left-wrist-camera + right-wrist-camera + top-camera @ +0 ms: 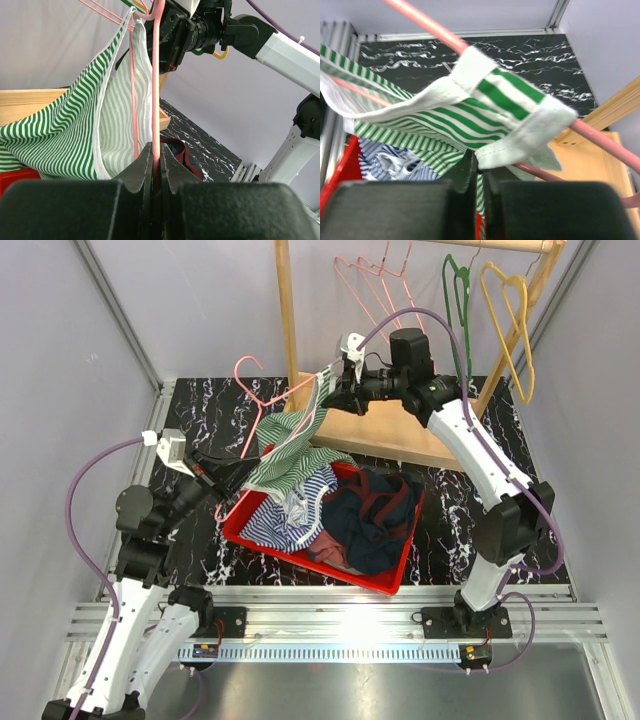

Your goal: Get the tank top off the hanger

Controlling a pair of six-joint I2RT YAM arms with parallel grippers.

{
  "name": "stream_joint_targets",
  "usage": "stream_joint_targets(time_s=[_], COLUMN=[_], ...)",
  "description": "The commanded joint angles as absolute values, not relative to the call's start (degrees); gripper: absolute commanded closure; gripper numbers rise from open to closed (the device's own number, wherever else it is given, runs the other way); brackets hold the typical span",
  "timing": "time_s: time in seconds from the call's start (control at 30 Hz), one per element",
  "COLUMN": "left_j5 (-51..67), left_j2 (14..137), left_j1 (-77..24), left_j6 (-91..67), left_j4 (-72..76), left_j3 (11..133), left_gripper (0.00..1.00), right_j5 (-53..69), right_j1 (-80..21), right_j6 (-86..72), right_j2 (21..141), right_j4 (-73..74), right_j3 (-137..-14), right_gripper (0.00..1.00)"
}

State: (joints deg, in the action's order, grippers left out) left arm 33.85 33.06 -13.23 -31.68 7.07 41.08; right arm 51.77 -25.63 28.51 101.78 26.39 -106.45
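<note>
Above the bin, we hold the hanger in the left gripper, jaws pressed on its pink wire, while the right gripper pinches a strap of the tank top between its jaws. We judge it gripped but not yet off: the strap rides the wire.

**Hidden, cropped and smeared parts**

In the top view, the tank top covers the lower half of the pink hanger, heaped clothes bury the floor of the red bin, and the wooden rack is cut off by the upper edge. In the left wrist view, the hanger's hook runs off the top, and its wire vanishes between the closed fingers of the left gripper. In the right wrist view, the strap is motion-blurred, and its hem partly masks the fingertips of the right gripper pinching it.
</note>
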Motion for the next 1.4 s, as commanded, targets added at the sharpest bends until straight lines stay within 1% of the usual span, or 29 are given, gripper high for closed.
stream_joint_targets(time_s=[0.0, 0.13, 0.33, 0.47, 0.6, 0.67, 0.8, 0.87, 1.03, 1.13, 1.37], left_j5=[34.37, 31.83, 26.21, 24.43, 27.94, 31.62, 40.66, 43.06, 43.42, 42.80, 42.37], left_j2=[31.82, 30.41, 26.82, 24.79, 22.33, 21.45, 18.64, 17.85, 15.47, 15.03, 16.00], left_j1=[-13.01, -12.92, -12.92, -12.92, -12.92, -12.92, -12.92, -13.01, -13.09, -13.45, -14.41], left_j6=[-32.17, -30.50, -26.55, -24.79, -21.81, -19.70, -13.38, -11.70, -4.58, -0.54, 8.25], left_j4=[11.07, 8.80, 4.14, 2.99, 3.17, 1.76, -3.06, -4.56, -12.73, -16.25, -23.72], left_j3=[40.78, 41.22, 41.57, 41.05, 39.64, 39.38, 37.62, 37.18, 39.72, 42.01, 49.39], left_gripper=[1.00, 1.00, 1.00, 1.00, 1.00, 1.00, 1.00, 1.00, 1.00, 1.00, 1.00], right_j5=[53.18, 46.43, 34.73, 25.87, 20.40, 18.21, 17.93, 17.76, 13.55, 9.68, 6.33], right_j1=[-26.02, -25.75, -19.96, -17.58, -17.05, -16.35, -15.03, -15.12, -15.03, -15.03, -14.85], right_j6=[26.90, 23.48, 12.50, 9.23, 7.74, 6.07, 3.43, 2.99, 2.99, 4.30, 5.71], right_j2=[99.94, 97.39, 92.29, 90.18, 90.09, 90.96, 93.16, 94.30, 95.36, 95.36, 94.48], right_j4=[25.67, 24.09, 15.74, 12.14, 10.55, 10.20, 10.90, 11.77, 12.22, 11.34, 9.49], right_j3=[-106.71, -103.37, -96.07, -92.82, -91.49, -92.63, -95.97, -97.46, -98.00, -96.77, -92.64], right_gripper=[1.00, 1.00, 1.00, 1.00, 1.00, 1.00, 1.00, 1.00, 1.00, 1.00, 1.00])
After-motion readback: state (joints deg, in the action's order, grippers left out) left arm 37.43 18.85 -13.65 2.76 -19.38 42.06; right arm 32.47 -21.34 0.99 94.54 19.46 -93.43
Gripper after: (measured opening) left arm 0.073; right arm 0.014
